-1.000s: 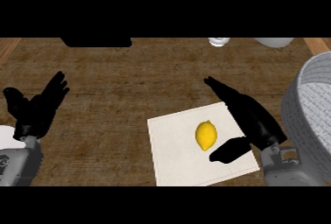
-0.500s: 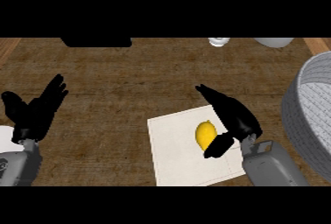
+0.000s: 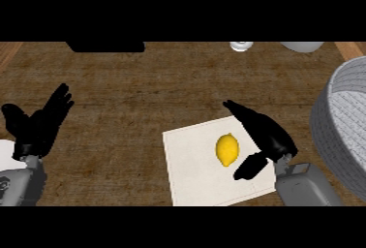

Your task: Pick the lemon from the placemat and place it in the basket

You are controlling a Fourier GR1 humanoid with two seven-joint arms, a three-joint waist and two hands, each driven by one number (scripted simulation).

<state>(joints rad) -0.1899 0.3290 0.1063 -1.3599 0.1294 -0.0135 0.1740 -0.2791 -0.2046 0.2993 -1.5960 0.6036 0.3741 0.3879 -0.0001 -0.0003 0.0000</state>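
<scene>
Head view: lemon (image 3: 227, 149) lies on white placemat (image 3: 196, 169), centre-right. Right hand (image 3: 263, 135) just beside it at 3 o'clock, fingers straight, grasping nothing. Grey basket (image 3: 342, 126) farther toward 3. Left hand (image 3: 39, 125) at 9 o'clock, released, resting.

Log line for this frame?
phase: pre-grasp | right hand: open beside lemon | lemon: on placemat | left hand: resting open | basket: right

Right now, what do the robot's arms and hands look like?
Two boxy grey forearms rise from the lower edge. Each ends in a matte black hand with slim fingers and a thumb: left hand, right hand. No cables, markings or sleeves show.
</scene>
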